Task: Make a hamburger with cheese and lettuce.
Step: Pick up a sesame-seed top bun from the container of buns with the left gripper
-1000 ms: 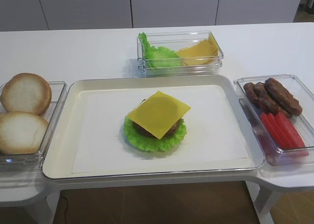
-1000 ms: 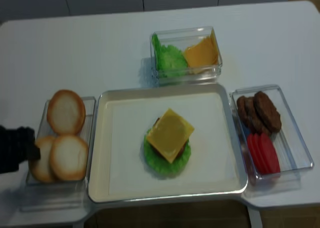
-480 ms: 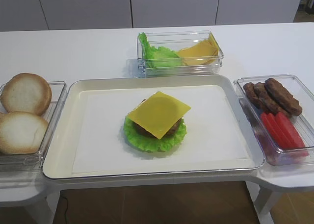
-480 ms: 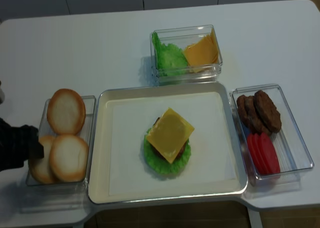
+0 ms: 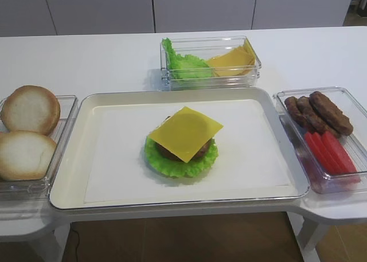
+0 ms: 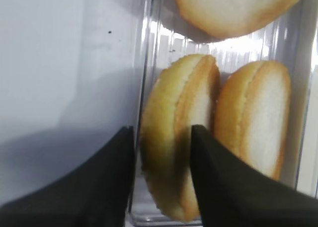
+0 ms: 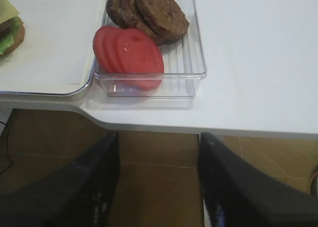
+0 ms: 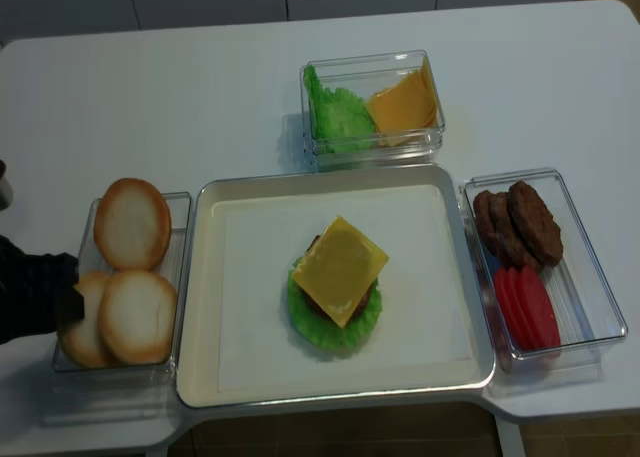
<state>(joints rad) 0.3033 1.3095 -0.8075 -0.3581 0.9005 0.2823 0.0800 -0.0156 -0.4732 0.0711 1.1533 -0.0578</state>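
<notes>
On the white tray [image 5: 74,136] sits the partly built hamburger [image 5: 182,143]: a bun half at the bottom, the ruffled lettuce, a brown patty, and the yellow cheese [image 5: 185,133] square on top. My left gripper [image 8: 70,303] is at the left end of the bun container [image 8: 180,212]. In the left wrist view the left gripper [image 6: 161,130] has its two black fingers closed against both sides of a bun half [image 6: 166,182] standing on edge. My right gripper [image 7: 156,142] hangs open and empty out past the table's front edge.
Two more pale bun halves [image 5: 30,108] lie in the left container. A back container [image 5: 209,61] holds green leaves and orange slices. The right container [image 5: 344,96] holds brown patties [image 7: 154,13] and tomato slices [image 7: 129,55].
The left gripper has edged in toward the bun container and its jaws have narrowed onto the standing bun half. The stack on the tray has not moved.
</notes>
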